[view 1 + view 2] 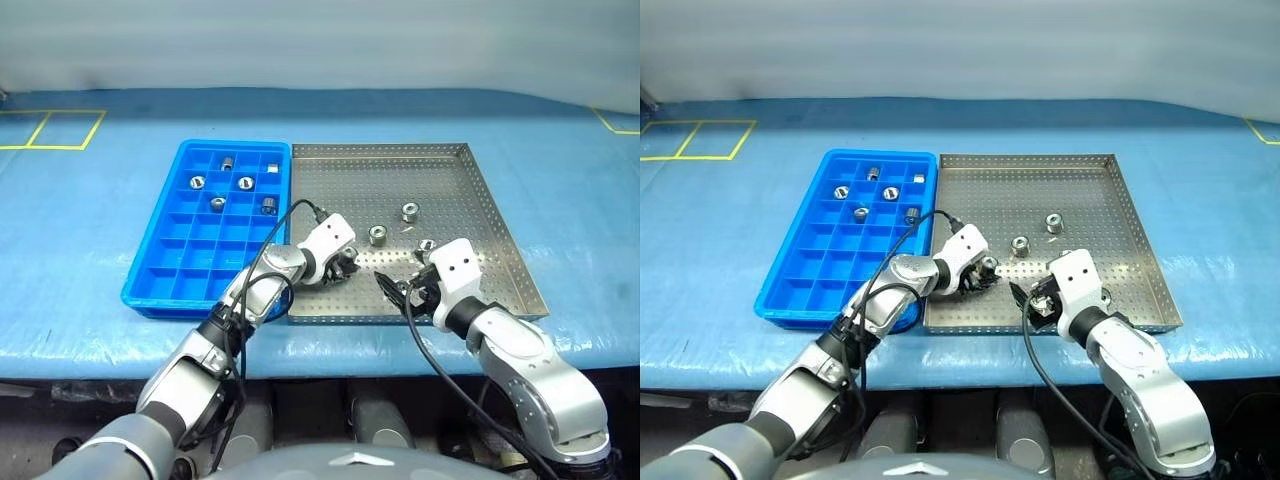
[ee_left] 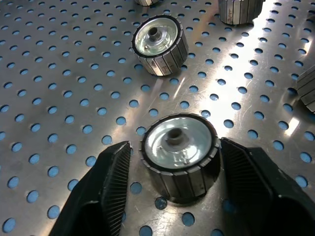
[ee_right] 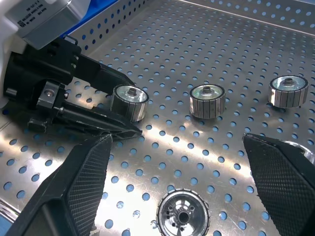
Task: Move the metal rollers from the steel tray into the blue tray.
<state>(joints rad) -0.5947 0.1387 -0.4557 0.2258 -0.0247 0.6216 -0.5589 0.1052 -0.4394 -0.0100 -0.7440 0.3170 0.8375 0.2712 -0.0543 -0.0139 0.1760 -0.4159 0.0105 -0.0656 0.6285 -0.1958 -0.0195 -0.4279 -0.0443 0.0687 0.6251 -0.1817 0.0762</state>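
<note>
Our left gripper [image 2: 172,196] straddles, not yet pinching, a small shiny ribbed steel roller [image 2: 178,152]; hard, slick, we squeeze its ribbed sides.

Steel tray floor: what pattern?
The silver steel tray's floor is perforated with an even grid of small round holes, blue showing through. Clearest in the left wrist view.

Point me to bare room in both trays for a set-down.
Free: the blue tray, its near rows, and the steel tray, its far strip behind the metal rollers. Crowded: the steel tray's near middle, with left gripper, right gripper and rollers.
</note>
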